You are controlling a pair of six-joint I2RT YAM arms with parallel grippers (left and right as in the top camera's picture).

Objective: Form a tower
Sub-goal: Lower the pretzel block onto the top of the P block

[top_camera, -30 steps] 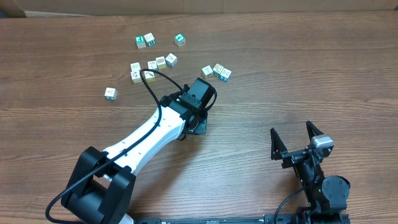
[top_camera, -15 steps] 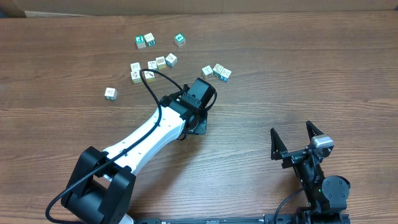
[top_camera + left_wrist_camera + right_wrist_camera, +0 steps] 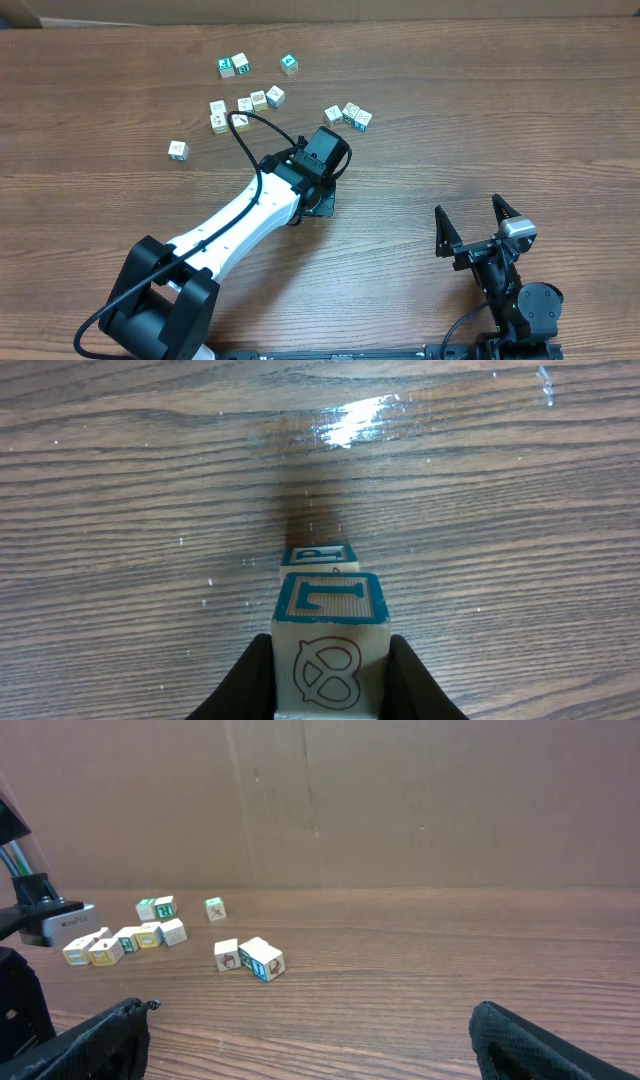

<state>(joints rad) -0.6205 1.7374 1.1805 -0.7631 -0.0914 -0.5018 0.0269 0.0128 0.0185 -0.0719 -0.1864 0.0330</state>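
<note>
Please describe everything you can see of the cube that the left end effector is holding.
The cube is small, seemingly cream wood. One face has a teal frame around a teal letter; the adjoining face shows a pretzel in dark outline. The left end effector is shut on it, one dark finger on each side. Just beyond it, in line, is a second cube with a teal-framed face; whether they touch cannot be told.

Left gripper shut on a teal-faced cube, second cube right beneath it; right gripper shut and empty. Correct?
Not quite: the overhead view shows the right gripper open, jaws spread, empty. The rest stands: in the left wrist view the left gripper is shut on the teal-faced cube, the second cube beneath it.
</note>
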